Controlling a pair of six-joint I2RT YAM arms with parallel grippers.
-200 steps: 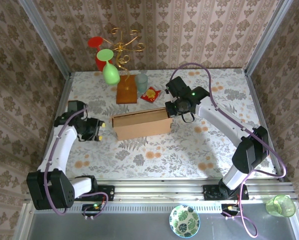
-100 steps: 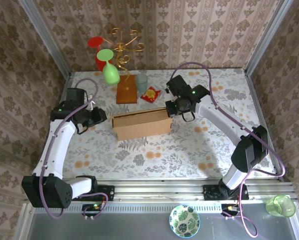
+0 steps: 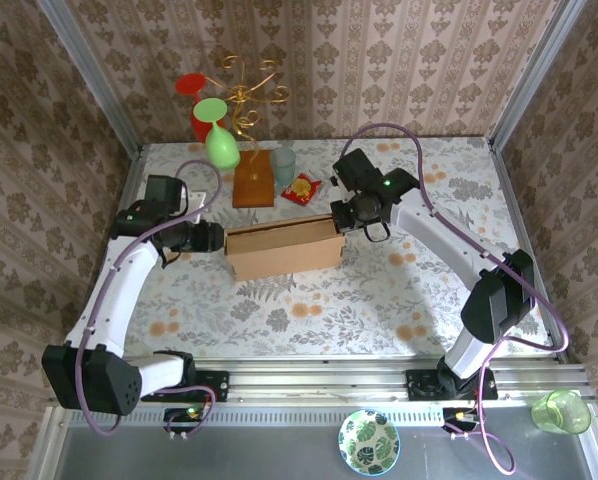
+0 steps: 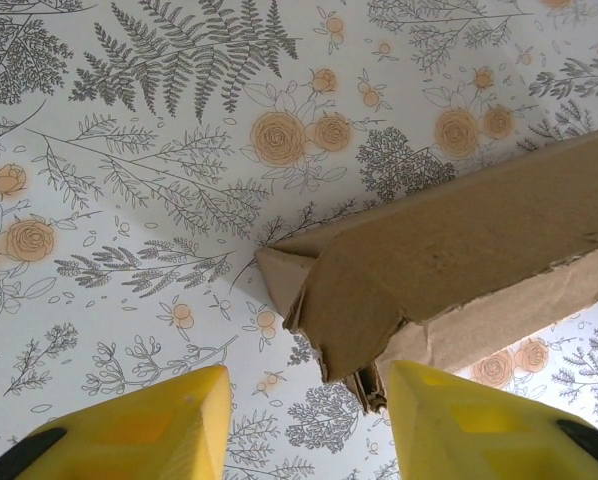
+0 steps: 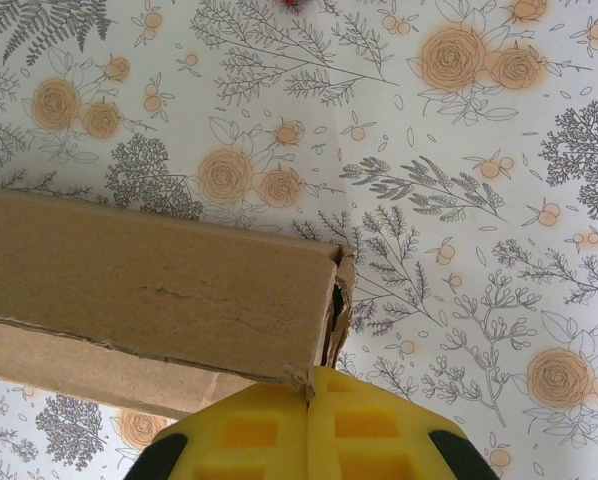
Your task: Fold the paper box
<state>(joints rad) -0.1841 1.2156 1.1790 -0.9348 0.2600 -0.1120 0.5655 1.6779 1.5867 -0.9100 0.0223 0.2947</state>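
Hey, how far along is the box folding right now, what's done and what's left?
Done: the box already stands up as a rectangular shell, not a flat sheet. In hand: the right gripper, shut, sits against its right end; the left gripper, open, faces the loose left corner. Left: probably tucking that end flap in and closing it up.

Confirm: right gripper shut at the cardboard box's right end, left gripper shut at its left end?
No. The left gripper is open: the left wrist view shows its yellow fingers apart at the cardboard box's left corner. The right gripper is shut.
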